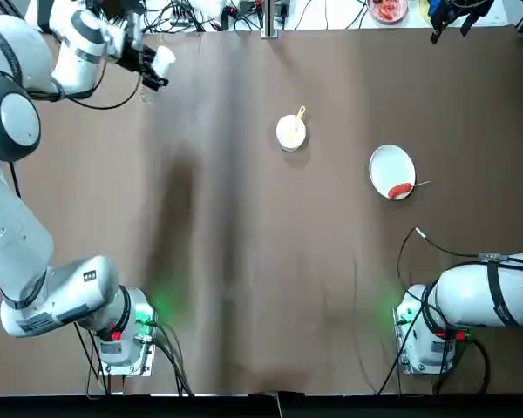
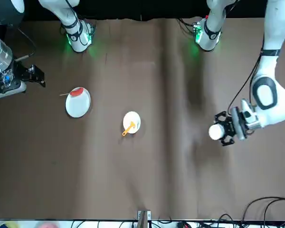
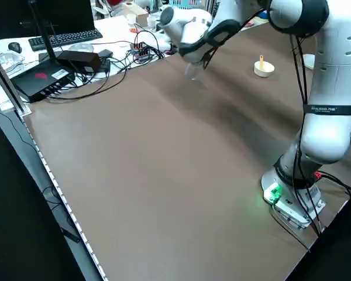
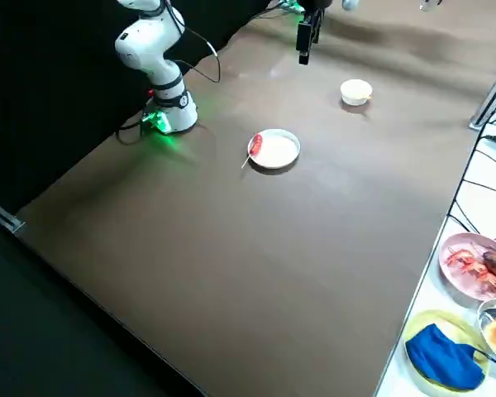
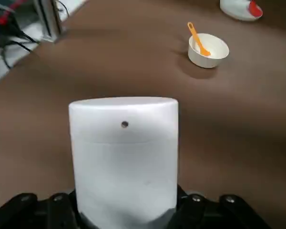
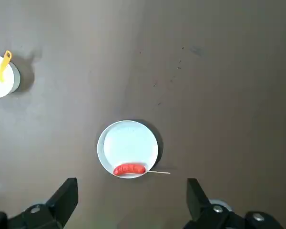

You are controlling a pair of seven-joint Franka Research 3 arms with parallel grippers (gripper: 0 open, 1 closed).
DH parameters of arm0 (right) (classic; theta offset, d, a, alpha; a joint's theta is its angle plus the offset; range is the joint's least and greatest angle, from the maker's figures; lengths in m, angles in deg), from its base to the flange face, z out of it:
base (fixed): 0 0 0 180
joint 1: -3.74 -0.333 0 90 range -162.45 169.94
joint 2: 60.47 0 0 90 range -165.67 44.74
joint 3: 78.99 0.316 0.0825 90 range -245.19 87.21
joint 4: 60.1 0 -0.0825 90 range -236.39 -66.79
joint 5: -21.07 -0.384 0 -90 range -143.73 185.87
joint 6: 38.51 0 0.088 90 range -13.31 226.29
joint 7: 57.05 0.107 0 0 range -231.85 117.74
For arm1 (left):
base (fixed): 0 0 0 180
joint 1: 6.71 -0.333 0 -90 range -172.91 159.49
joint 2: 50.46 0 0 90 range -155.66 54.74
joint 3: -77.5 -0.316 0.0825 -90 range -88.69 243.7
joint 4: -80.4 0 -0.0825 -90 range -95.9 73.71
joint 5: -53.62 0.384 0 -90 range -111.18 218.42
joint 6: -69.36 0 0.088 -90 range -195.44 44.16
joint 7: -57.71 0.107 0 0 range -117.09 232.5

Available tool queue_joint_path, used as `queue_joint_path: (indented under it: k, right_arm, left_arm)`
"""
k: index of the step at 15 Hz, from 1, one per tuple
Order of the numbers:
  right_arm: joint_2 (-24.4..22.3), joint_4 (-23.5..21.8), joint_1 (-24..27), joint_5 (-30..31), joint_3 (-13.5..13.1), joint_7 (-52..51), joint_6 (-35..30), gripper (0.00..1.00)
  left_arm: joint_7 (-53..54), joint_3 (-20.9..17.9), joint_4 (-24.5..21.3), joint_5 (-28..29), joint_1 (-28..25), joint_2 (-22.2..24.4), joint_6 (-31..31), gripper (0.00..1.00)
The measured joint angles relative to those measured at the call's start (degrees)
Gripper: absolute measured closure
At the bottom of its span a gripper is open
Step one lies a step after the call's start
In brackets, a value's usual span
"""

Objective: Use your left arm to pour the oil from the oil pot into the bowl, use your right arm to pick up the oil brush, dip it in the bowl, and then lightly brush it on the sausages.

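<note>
My left tool (image 1: 154,70) grips the oil pot (image 5: 124,157) near the surface's far left corner; my right (image 6: 132,191), far right, gapes empty. The oil brush's handle (image 2: 125,132) overhangs the bowl (image 5: 204,58), likely for easy grasping; 1 sausage (image 6: 129,169) waits plated.

Top: overhead, down | front: faces robot | 2 sides: raised, diagonal | 2 wrists: closer, both share bowl (image 5: 215,56), plate (image 6: 131,143)
</note>
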State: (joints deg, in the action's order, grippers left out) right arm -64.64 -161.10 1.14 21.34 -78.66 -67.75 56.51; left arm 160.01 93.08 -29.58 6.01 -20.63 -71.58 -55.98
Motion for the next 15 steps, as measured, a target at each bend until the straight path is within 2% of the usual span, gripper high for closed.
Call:
queue_joint_path:
  k: [9,12,13,15]
  right_arm:
    - [0.01,-0.15,-0.04,0.0,-0.01,0.0,-0.01,0.0]
    - [0.01,-0.15,-0.06,0.0,0.02,0.0,-0.01,0.0]
    - [0.01,-0.15,-0.06,0.0,0.02,0.0,-0.01,0.0]
    - [0.05,-0.16,0.06,0.0,-0.05,0.0,0.0,0.0]
  left_arm:
    - [-35.69,-0.57,-0.3,15.12,21.41,0.72,-11.09,0.47]
    - [-50.48,-0.88,-0.06,24.47,25.89,0.62,-12.2,0.47]
    - [-59.08,-0.95,0.8,31.27,28.3,0.13,-12.22,0.47]
    - [-67.71,-1.01,1.81,37.33,31.32,-0.91,-12.22,0.47]
